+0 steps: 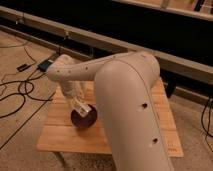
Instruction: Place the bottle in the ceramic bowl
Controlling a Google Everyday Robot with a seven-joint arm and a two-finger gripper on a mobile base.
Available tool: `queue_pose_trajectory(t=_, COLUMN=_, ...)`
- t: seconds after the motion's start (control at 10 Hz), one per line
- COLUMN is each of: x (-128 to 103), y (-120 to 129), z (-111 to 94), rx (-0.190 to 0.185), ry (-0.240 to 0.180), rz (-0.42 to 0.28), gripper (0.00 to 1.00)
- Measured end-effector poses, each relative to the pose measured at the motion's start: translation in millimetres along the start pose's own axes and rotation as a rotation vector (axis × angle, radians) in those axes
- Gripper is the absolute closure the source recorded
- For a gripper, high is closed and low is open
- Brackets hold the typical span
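The dark maroon ceramic bowl (84, 119) sits on the left half of a wooden table (60, 137). My gripper (79, 107) reaches down from the left and hangs right over the bowl's far part. A small whitish piece (78, 105) shows at the gripper's tip, just above the bowl. I cannot tell whether this is the bottle or part of the gripper. The big beige arm (127, 105) fills the middle of the view and hides the table's centre.
Black cables (20, 92) lie on the floor to the left of the table. A flat black device (45, 65) lies on the floor behind the arm's elbow. A long low ledge (185, 62) runs along the dark wall behind the table.
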Motion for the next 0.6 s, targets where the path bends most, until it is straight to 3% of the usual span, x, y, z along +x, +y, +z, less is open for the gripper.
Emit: queue_pose_trajectory(t=0.6, x=16, y=16, z=12, rx=-0.042, ry=-0.012, rz=0.036, gripper=1.0)
